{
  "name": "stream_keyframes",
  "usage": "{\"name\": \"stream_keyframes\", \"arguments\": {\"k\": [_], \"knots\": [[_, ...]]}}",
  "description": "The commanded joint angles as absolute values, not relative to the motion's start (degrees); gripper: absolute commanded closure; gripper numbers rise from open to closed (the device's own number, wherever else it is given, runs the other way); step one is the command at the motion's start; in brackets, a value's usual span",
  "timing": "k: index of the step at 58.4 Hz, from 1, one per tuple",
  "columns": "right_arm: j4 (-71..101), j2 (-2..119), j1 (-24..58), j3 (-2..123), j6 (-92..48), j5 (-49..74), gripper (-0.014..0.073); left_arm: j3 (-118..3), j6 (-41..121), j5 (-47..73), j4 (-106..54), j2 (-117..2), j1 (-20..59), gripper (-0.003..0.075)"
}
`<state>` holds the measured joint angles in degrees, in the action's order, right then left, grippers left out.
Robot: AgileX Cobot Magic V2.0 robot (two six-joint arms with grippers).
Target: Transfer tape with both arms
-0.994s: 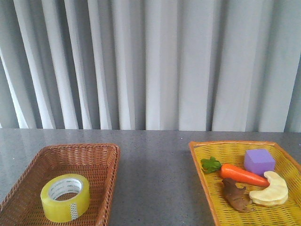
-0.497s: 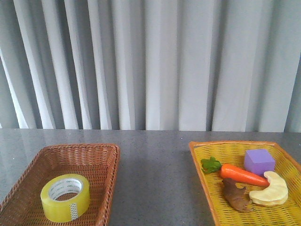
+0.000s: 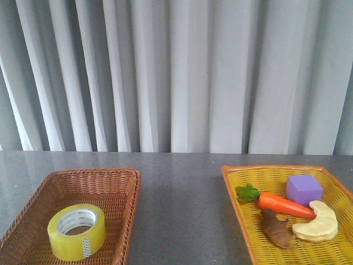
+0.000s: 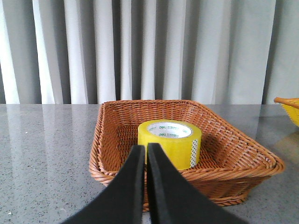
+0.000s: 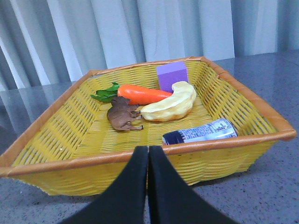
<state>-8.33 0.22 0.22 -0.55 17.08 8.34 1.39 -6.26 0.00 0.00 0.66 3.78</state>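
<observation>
No change from earlier frames: tape (image 3: 76,232) lies flat in brown basket (image 3: 118,182). Left gripper (image 4: 144,156) and right gripper (image 5: 147,156) both pressed together, empty.

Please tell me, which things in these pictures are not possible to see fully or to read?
- Small bottle: seen only in the right wrist view; label print too small to read. The front view's lower edge cuts off that part of the yellow basket.
- Tape: left tool covers part of its lower side; core print too small in the front view.
- Brown basket: near edge cut off, front view.
</observation>
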Motion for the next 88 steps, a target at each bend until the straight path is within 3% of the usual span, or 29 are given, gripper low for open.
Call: {"name": "stream_keyframes", "arguments": {"k": [1,5,24,88], "knots": [[-9.7,0.7,-0.2,-0.2,16.5,-0.7,0.0595,1.0,-6.4,-4.0,-0.8,1.5,4.0,0.0727],[-10.0,-0.3,-0.2,-1.9,14.9,-4.3,0.0595,1.0,-6.4,-4.0,-0.8,1.5,4.0,0.0727],[-1.4,-1.3,-0.2,-1.8,3.3,4.9,0.0595,1.0,-6.4,-4.0,-0.8,1.5,4.0,0.0727],[-2.6,-1.3,-0.2,-1.7,3.0,2.8,0.0595,1.0,-6.4,-4.0,-0.8,1.5,4.0,0.0727]]}}
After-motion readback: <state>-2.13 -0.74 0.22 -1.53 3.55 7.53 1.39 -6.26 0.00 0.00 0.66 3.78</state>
